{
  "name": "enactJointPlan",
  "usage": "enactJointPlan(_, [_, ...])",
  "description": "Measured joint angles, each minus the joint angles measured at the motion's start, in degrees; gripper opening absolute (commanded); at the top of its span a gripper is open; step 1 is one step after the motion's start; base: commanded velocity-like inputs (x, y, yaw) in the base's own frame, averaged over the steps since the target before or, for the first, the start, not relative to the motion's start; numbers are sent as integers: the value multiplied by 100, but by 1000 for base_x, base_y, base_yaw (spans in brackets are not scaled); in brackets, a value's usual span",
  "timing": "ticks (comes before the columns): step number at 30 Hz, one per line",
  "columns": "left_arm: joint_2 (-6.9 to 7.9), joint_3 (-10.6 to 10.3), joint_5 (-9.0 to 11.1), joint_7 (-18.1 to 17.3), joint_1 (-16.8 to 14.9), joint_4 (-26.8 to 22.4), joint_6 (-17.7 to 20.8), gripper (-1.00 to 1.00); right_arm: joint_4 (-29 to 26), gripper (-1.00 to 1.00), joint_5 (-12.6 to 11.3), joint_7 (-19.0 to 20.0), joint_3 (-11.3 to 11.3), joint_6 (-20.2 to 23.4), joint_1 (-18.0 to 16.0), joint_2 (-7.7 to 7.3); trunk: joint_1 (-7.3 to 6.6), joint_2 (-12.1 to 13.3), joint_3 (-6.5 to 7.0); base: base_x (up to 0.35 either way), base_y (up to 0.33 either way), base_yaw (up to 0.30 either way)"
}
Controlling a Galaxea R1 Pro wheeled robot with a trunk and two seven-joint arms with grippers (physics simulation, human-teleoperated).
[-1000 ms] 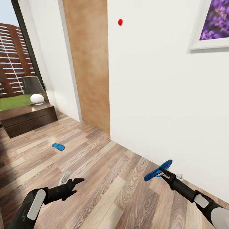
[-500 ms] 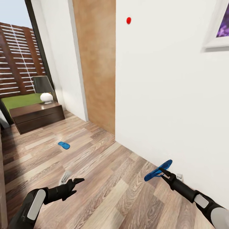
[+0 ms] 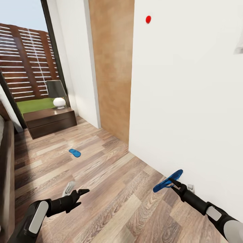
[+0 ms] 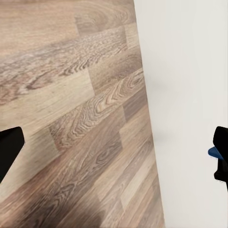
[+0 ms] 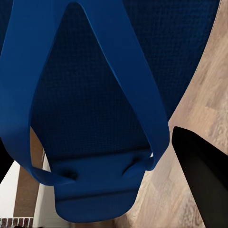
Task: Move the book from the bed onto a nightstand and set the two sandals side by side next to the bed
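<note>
The sandals were split: one sandal (image 3: pixel 167 181) was carried clear of the floor (image 3: pixel 111 175) in the right end effector (image 3: pixel 171 182), the second sandal (image 3: pixel 75 153) lay flat on the planks, well ahead and to the left, between the door (image 3: pixel 113 67) and the nightstand (image 3: pixel 50 120). Both were judged light, thin, foam-like and bendy, prob. a bit floppy when held by one end, not fragile, low slip risk given the textured footbed seen in the right wrist view (image 5: pixel 104 95). The held one was clamped near its edge and hung tilted, toe up, so swing or droop was to be expected during transport; a grip across the sole near the strap anchor was judged steadier than the thin thongs. For the floor one, a pinch on the sole edge was judged workable, approx. mid-length, as it lay low against the planks. The left end effector (image 3: pixel 82 192) was held empty with fingers apart, low over the floor, well short of the lying sandal and to its near side. A strip of the bed frame (image 3: pixel 6 175) was seen at far left; the book was not made out.
</note>
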Motion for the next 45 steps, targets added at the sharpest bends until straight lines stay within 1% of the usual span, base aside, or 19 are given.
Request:
enactJointPlan(27, [6, 11, 1, 1, 0, 20, 0, 100, 1, -100, 4, -1, 22, -4, 0, 1, 0, 0, 0, 88, -1, 167])
enactJointPlan(45, [7, 11, 3, -1, 0, 21, -1, 100, 0, -100, 0, 1, -1, -1, 0, 0, 0, 0, 0, 88, -68, 175])
